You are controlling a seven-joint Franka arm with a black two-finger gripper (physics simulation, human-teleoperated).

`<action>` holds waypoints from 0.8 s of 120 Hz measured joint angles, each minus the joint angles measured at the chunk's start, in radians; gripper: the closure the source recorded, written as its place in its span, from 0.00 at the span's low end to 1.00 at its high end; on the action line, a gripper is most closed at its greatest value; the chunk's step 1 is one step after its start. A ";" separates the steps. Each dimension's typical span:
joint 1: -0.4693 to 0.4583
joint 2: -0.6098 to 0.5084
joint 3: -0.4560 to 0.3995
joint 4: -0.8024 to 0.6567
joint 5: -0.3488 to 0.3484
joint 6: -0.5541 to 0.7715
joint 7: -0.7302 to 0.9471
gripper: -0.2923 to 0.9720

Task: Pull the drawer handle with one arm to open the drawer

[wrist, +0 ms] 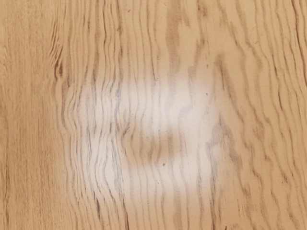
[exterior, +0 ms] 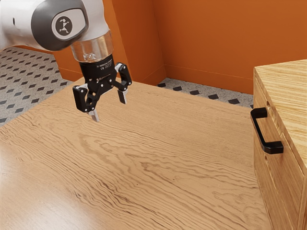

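Note:
A wooden drawer cabinet (exterior: pixel 283 143) stands at the exterior view's right edge, its drawer front facing the arm. A black bar handle (exterior: pixel 265 130) sticks out from that front. The drawer front looks flush with the cabinet. My gripper (exterior: pixel 109 108) hangs above the wooden table (exterior: pixel 153 163) toward the exterior view's left, far from the handle, pointing down. Its two fingers (exterior: pixel 122 97) stand apart with nothing between them. The wrist view looks straight down on bare table grain (wrist: pixel 153 115).
The tabletop stretches wide between the gripper and the cabinet. Orange walls (exterior: pixel 216 33) rise behind the table, and a patterned tile floor (exterior: pixel 24 76) lies beyond its far edge.

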 joint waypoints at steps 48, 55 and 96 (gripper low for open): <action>-0.015 -0.098 0.000 0.044 -0.041 0.000 -0.003 0.23; -0.007 -0.124 -0.014 0.085 -0.068 0.023 -0.001 0.23; -0.205 -0.101 -0.027 0.038 -0.336 0.406 0.149 0.23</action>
